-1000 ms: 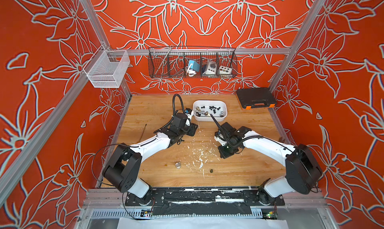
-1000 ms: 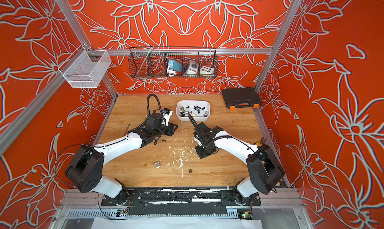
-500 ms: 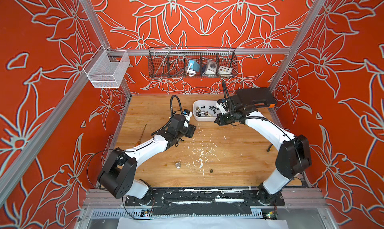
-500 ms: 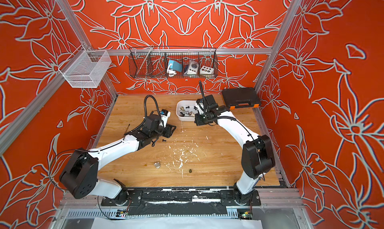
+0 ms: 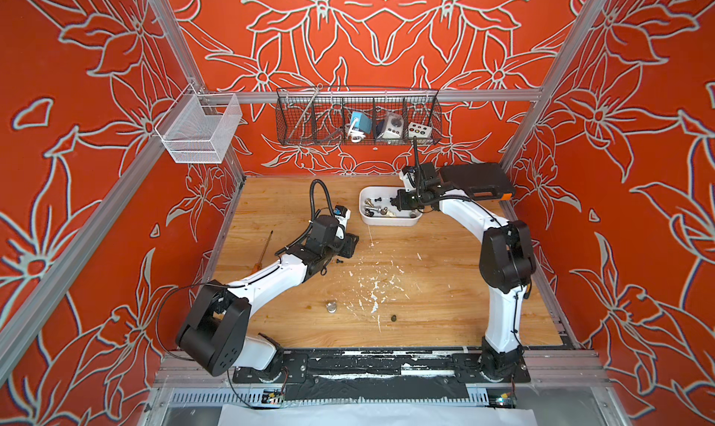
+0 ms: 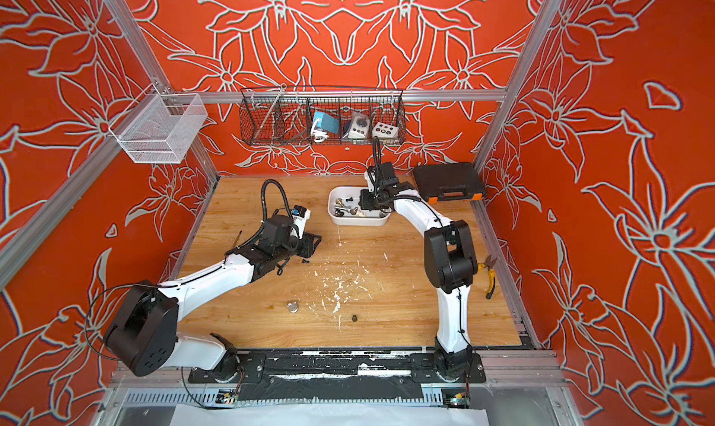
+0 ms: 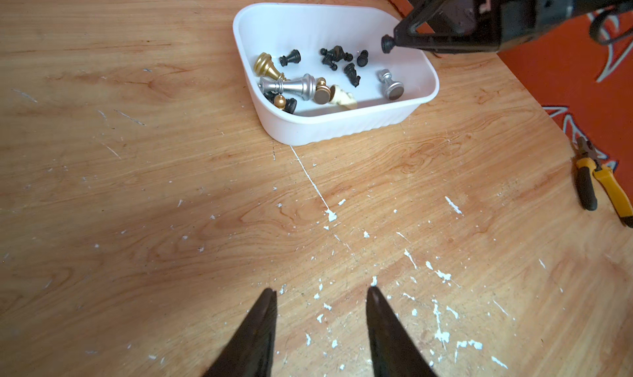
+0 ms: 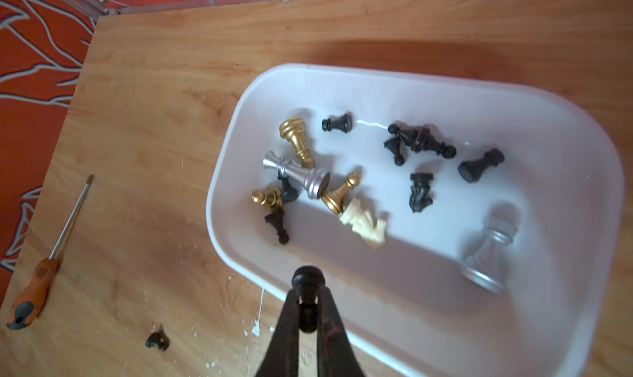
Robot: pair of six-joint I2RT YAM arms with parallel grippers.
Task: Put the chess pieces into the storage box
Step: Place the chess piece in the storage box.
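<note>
Delivery nearly done: a black pawn (image 8: 307, 282), pinched between the right fingers (image 8: 286, 327), has been swung from mid-worktop to above the far white storage box (image 8: 222, 173). Left fingers (image 7: 260, 324) are held spread, empty. Only release is needed; a silver piece (image 5: 331, 307) is left nearer.

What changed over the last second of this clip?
The right tool, shut on a black piece, swung from the middle of the table to the storage box rim. The left tool stayed open, roughly in place; the loose silver piece did not move.
</note>
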